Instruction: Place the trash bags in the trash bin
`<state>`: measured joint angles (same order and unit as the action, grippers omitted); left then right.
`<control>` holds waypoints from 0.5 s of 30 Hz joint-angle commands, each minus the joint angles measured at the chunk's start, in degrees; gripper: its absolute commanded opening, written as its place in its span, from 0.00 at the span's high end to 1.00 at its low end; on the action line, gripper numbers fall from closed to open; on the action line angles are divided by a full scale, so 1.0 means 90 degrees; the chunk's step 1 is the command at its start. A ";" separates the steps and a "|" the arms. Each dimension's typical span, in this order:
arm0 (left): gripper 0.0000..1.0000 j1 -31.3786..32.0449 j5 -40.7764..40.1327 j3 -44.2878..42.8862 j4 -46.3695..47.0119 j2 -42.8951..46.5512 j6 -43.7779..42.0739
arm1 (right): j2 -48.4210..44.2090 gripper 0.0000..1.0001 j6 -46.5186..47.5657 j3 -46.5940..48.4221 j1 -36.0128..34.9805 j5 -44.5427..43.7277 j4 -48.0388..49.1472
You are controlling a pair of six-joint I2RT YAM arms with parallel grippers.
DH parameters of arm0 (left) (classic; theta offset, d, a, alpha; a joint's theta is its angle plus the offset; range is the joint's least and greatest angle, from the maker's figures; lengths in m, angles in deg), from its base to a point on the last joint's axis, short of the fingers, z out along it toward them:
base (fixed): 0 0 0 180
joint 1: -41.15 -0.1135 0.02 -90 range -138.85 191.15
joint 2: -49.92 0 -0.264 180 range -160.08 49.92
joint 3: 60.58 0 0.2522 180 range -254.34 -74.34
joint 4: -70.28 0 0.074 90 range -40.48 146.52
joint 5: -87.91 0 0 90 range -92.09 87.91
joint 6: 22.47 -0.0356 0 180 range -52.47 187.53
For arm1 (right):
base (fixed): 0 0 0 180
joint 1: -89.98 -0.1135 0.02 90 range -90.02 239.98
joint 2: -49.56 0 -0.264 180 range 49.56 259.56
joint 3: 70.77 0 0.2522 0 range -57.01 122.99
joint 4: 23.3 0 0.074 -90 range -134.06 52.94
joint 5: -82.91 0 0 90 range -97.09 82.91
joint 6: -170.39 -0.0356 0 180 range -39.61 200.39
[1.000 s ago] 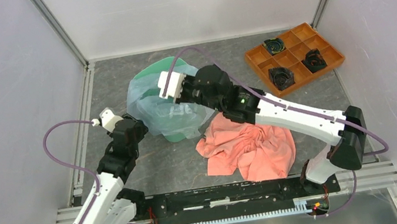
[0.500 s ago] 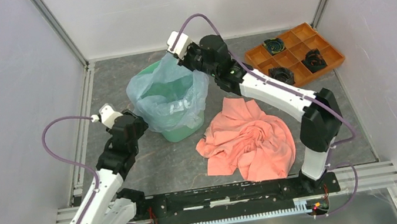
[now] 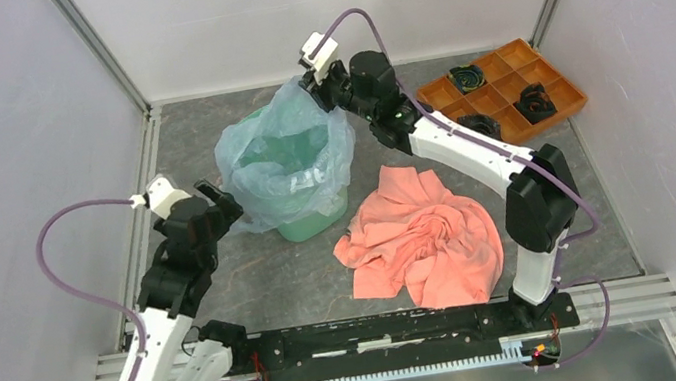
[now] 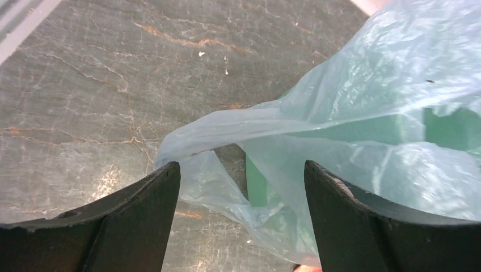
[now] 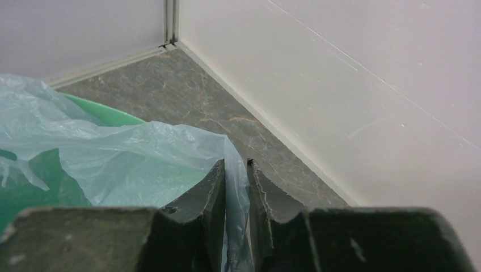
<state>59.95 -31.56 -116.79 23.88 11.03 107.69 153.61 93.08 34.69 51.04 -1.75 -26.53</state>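
The right gripper (image 3: 311,84) is pressed together on a thin fold of the trash bag (image 3: 280,157), holding it up at the far right side of the bag's mouth; in the right wrist view the two dark fingers (image 5: 211,187) stand almost together with the pale film pinched between them. From that pinch the translucent blue-grey bag spreads down and to the left, draped over the top of the trash bin (image 3: 315,222), with its mouth open upward and the green of the bin showing through. The bin is mint green and stands upright on the grey stone-patterned table (image 3: 257,283), toward the far left of centre; its lower part shows bare below the plastic. The left gripper (image 3: 218,199) is well above the table beside the bin's near left side with its jaws wide apart, holding nothing. In the left wrist view a loose flap of the bag (image 4: 363,113) trails down to the table in the gap between its fingers (image 4: 144,198), beside a strip of the bin (image 4: 257,184). To the right of the bin lies a crumpled salmon-pink cloth (image 3: 422,239). An orange compartment tray (image 3: 497,86) sits at the far right with three dark objects (image 3: 481,130) in it.
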 commanded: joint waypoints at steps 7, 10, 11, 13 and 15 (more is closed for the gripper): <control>0.03 -0.0029 0.0750 -0.2014 -0.0379 -0.0491 -0.1566 | 0.0082 0.81 -0.1400 0.0375 0.0388 0.0388 0.0456; 0.00 -0.0030 0.1334 -0.2902 -0.0359 -0.1539 -0.2160 | 0.0138 0.81 -0.1675 0.0427 0.0410 0.0602 0.0506; 0.00 -0.0029 0.1495 -0.3131 -0.0324 -0.1928 -0.2334 | 0.0170 0.82 -0.1728 0.0459 0.0413 0.0621 0.0517; 0.00 -0.0030 0.1674 -0.3340 -0.0040 -0.2280 -0.2623 | 0.0208 0.83 -0.1824 0.0539 0.0421 0.0681 0.0499; 0.00 -0.0012 0.1830 -0.3300 0.0361 -0.2497 -0.2953 | 0.0235 0.83 -0.1900 0.0587 0.0423 0.0724 0.0515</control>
<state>59.85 -21.29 -145.54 21.96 -6.72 91.61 154.96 79.22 36.52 54.80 2.51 -24.28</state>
